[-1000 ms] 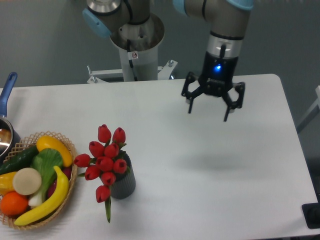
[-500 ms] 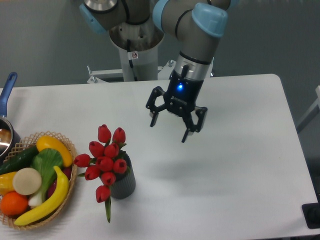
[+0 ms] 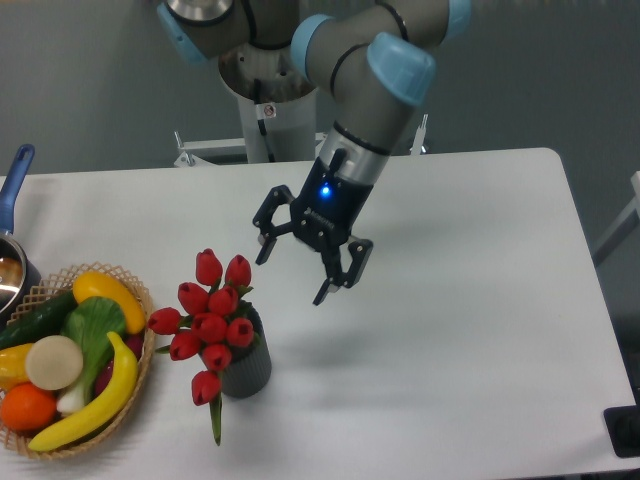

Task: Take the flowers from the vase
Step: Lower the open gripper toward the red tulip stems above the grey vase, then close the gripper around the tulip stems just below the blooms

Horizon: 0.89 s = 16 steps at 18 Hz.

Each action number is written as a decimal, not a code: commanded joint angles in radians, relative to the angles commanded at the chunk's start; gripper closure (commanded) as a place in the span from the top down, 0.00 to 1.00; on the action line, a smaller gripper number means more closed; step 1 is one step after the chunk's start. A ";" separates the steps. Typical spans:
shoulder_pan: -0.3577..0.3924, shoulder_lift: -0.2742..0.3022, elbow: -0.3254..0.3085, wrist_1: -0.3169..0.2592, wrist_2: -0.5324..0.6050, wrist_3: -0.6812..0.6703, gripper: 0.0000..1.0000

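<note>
Mid-frame above the counter [image 3: 450, 300] | our claw [image 3: 292, 272] spread wide, empty | flowers [image 3: 210, 320] in vase [image 3: 248, 368], lower left

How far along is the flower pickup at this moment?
Early stage. Done: nothing has been grasped; the flowers sit in the vase. In hand: the gripper hangs open in the air, up and to the right of the bunch, tilted toward it, holding nothing. Left: reach the bunch, close on it, and lift it out of the vase.
</note>
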 joint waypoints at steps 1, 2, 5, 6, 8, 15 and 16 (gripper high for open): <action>-0.005 -0.008 0.000 0.006 0.000 0.000 1.00; -0.006 -0.012 0.000 0.006 -0.003 0.000 1.00; -0.012 -0.031 0.006 0.018 -0.070 0.002 1.00; -0.014 -0.037 0.006 0.032 -0.078 0.002 1.00; -0.023 -0.060 0.012 0.061 -0.084 0.002 1.00; -0.049 -0.084 0.009 0.086 -0.112 0.002 1.00; -0.051 -0.084 0.011 0.086 -0.115 0.002 1.00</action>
